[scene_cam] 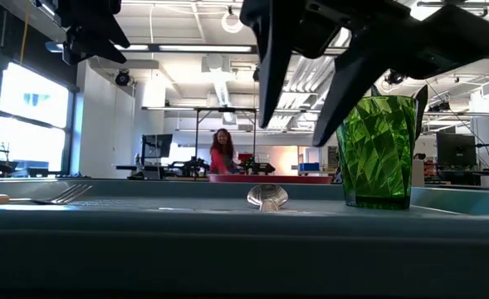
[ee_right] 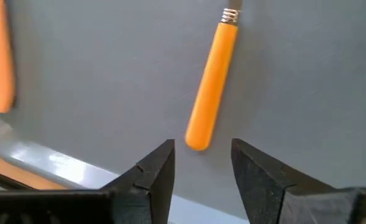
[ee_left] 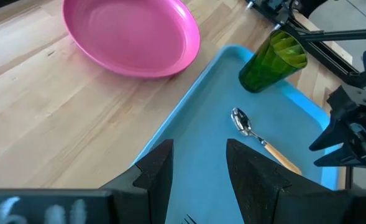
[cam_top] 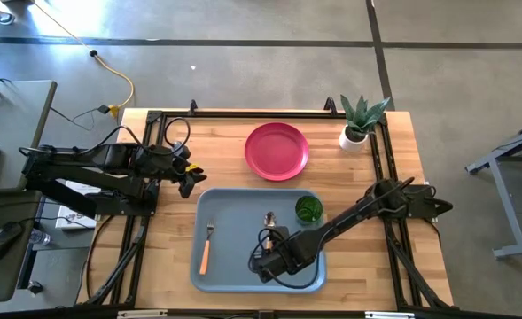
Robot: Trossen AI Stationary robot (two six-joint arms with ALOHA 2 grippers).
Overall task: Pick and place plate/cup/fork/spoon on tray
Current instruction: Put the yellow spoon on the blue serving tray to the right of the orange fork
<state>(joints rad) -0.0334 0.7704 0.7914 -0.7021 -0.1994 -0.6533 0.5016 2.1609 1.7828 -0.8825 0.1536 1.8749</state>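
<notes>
The grey-blue tray (cam_top: 234, 211) lies at the table's middle front. On it are the fork (cam_top: 206, 248) at the left, the spoon (cam_top: 269, 219) in the middle and the green cup (cam_top: 308, 209), standing upright at the far right. The pink plate (cam_top: 277, 151) rests on the table beyond the tray. My right gripper (ee_right: 201, 165) is open above the tray, its fingers just short of the free end of the spoon's orange handle (ee_right: 210, 87), touching nothing. My left gripper (ee_left: 199, 168) is open and empty above the tray's far left corner (cam_top: 190, 182).
A white pot with a green plant (cam_top: 360, 122) stands at the table's far right corner. Black rails run along the table's left, right and far edges. A person (scene_cam: 223, 151) shows far off in the room behind the table.
</notes>
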